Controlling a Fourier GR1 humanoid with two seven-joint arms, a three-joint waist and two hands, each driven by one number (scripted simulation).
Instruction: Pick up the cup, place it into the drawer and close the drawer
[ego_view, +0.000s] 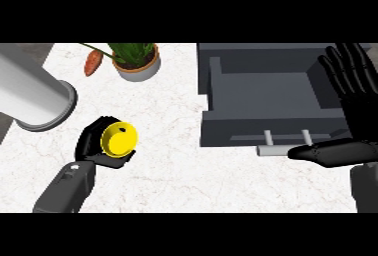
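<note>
Cup in my left hand, drawer open.

My left hand (100, 145) curls round the yellow cup (119, 138), well left of the open grey drawer (264, 97), whose tray looks bare. The cup's round face points up at me. My right hand (347, 105) rests open beside the drawer's handle (284, 149).

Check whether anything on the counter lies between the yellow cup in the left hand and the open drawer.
Nothing visible does. The cup, held by the left hand, has only bare counter between it and the drawer. The right hand is beside the drawer's handle.
</note>
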